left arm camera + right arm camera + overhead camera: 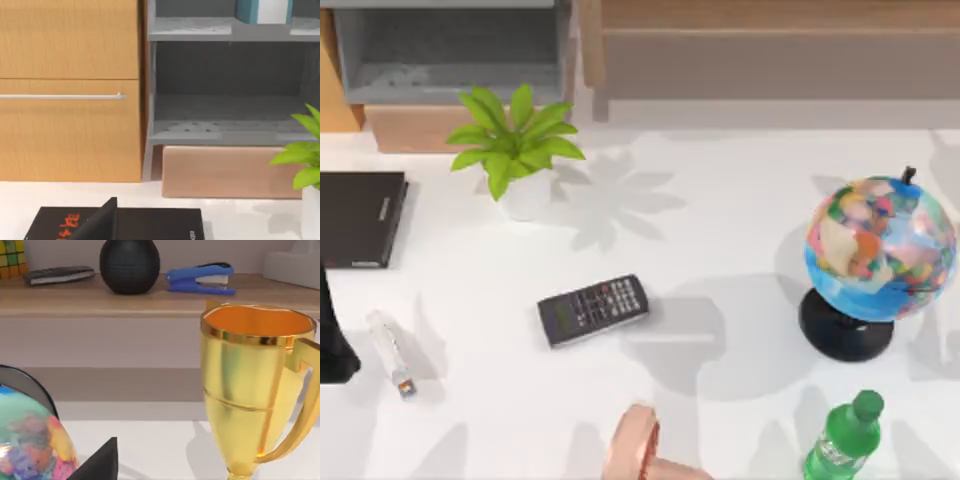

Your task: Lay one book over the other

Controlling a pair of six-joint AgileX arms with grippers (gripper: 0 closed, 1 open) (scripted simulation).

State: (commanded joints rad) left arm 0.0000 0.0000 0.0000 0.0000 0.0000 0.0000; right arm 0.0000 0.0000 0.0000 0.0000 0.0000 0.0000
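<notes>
The thin black book [360, 218] lies flat at the table's far left edge, with pale lettering along one side. In the left wrist view the same black book [150, 225] lies just ahead, red lettering on its cover. The teal-blue book [247, 10] with white page edges stands on an upper board of the grey shelf unit [225, 30], behind the black book. A dark part of my left gripper [102, 222] pokes in over the black book. My left arm [332, 345] sits at the left edge. A dark part of my right gripper [102, 462] shows beside the globe.
A dark grey calculator [593, 310] lies mid-table. A potted plant [517, 145] stands at the back, near the black book. A globe [875, 255] and a green bottle [845, 437] stand at the right, a gold trophy [250, 385] beside them. A white USB stick lies at the front left.
</notes>
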